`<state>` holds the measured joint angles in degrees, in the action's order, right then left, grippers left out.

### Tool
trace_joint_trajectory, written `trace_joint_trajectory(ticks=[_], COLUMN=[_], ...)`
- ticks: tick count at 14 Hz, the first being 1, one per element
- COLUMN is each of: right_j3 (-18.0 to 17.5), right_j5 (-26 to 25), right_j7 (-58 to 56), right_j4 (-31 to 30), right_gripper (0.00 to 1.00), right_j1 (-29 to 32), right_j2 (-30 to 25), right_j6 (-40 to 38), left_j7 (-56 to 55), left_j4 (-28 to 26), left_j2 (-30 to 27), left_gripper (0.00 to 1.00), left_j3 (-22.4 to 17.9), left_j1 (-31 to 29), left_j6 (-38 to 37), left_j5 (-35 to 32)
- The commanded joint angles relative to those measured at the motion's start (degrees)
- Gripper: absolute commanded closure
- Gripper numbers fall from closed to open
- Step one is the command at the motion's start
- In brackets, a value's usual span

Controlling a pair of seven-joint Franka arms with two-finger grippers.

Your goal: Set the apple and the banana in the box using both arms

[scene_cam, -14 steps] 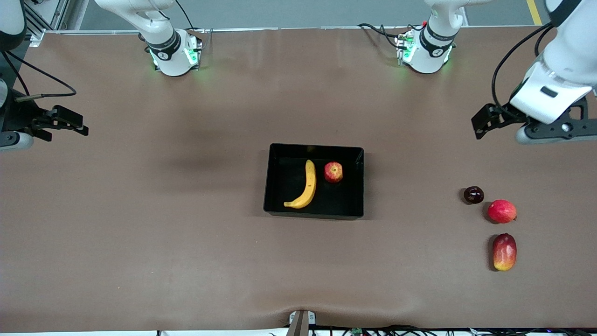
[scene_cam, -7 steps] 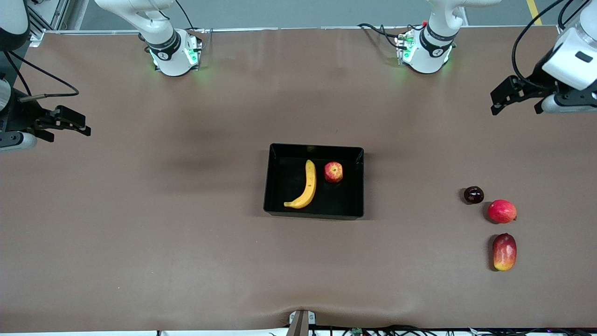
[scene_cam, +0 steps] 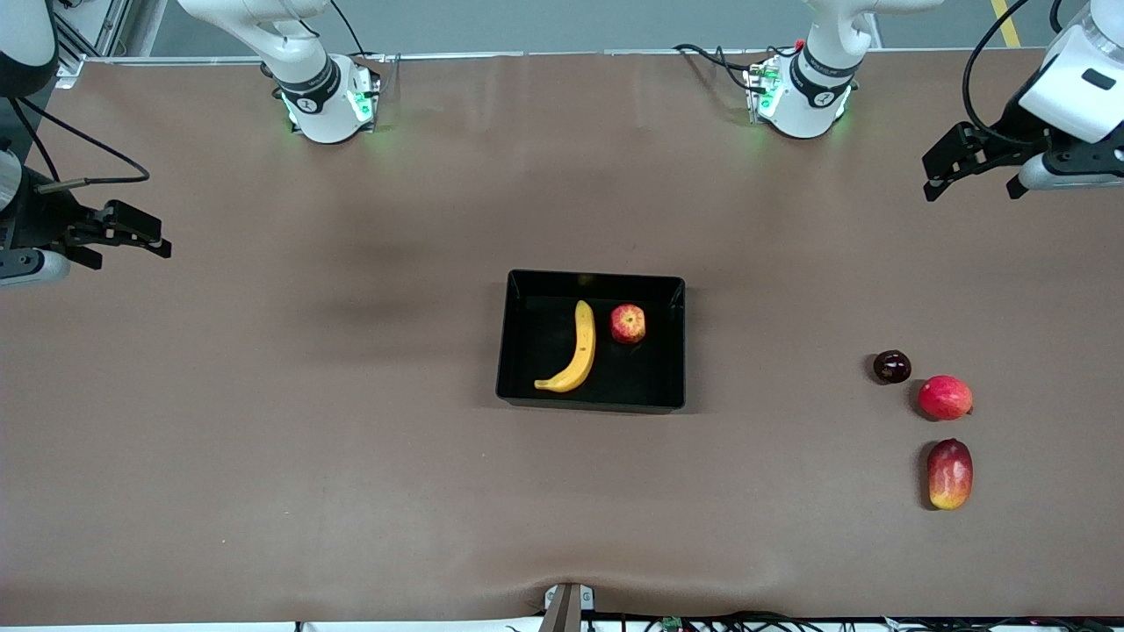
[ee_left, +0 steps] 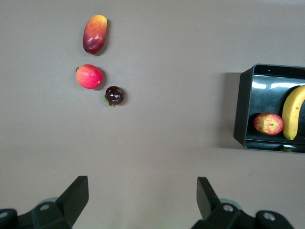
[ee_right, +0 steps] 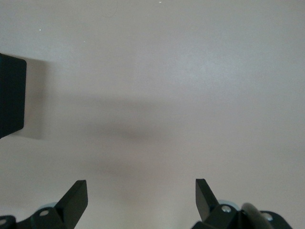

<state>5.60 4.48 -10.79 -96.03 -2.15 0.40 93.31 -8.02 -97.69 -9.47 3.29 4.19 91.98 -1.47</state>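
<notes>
Table first: I see a brown mat from edge to edge, with both arm bases along its top in my front view. The left arm hangs at about two o'clock of that view, over bare mat at its own end of the table, and the right arm hangs at about ten o'clock, over bare mat at its end. The box, a shallow black tray, sits at mid-table. From the box, the left gripper is up at two o'clock and the right gripper out at ten o'clock; I read both as released, jaws spread wide with nothing between them, which each wrist view confirms. Inside the box, the banana lies on the floor with its curved tip nearer my front camera. The apple rests just beside it, at about two o'clock from the banana's middle, not touching. Toward the left arm's end, at roughly four o'clock from the box, three fruits sit on the mat: a mango-like fruit nearest my camera, a pink-red round fruit farther, and a small dark fruit farthest.
</notes>
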Motion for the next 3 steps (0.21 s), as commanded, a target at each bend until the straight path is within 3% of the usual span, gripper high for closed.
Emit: trace_joint_trajectory(ticks=[1, 3], right_j3=[0.4, 0.4], right_j5=[0.8, 0.8], right_j7=[-0.4, -0.5], right_j4=[-1.7, -2.3], right_gripper=[0.0, 0.0], right_j1=[-0.7, -0.6], right_j2=[-1.2, -1.3], right_j6=[1.3, 1.3], left_j7=[0.3, 0.4], left_j4=[-0.1, 1.6], left_j2=[-1.0, 0.1], left_gripper=[0.0, 0.0], left_j3=[0.2, 0.2], left_j1=[-0.3, -0.4], left_j6=[-1.9, -3.1], left_j5=[-2.0, -2.7])
